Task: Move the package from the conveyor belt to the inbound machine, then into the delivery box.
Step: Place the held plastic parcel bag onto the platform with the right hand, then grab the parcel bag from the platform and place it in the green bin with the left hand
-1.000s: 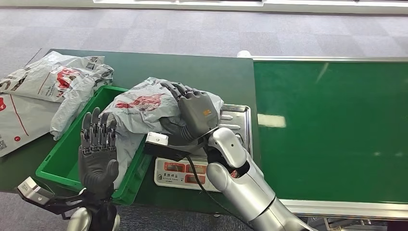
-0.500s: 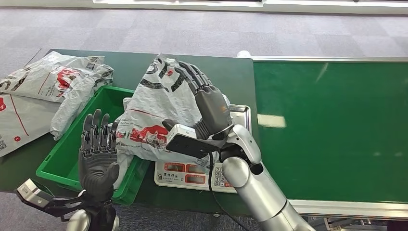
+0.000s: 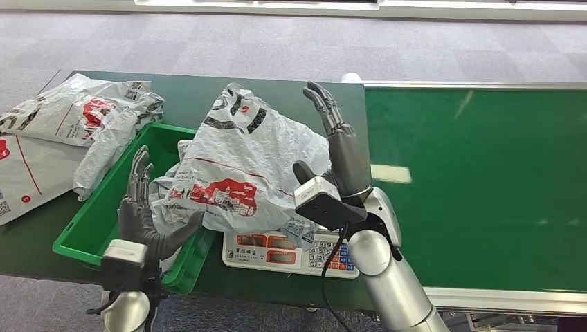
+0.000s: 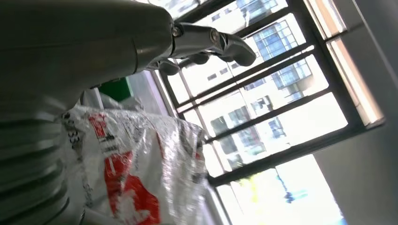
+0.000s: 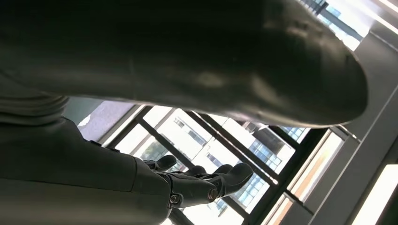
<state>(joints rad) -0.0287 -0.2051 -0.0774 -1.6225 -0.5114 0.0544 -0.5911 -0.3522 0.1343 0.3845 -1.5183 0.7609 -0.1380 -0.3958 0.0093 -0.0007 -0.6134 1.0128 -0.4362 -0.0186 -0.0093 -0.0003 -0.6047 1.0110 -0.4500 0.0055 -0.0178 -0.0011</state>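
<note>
The package, a crinkled white plastic bag with red and black print, stands tilted on end, its lower part over the edge of the green delivery box and the scale-like inbound machine. My right hand is upright at the package's right side, fingers straight and spread, thumb close to the bag. My left hand stands at the lower left of the package, fingers up, thumb reaching against its bottom edge. The left wrist view has the package right beside my left hand's fingers.
The green conveyor belt runs along the right. Other white bags lie on the dark table at the left, one lying against the box's left side, outside it. The machine's keypad faces the table's front edge.
My right hand raised the package from lying flat to standing on end, then its fingers opened and drew off to the right. My left hand turned and came against the package's lower edge.
</note>
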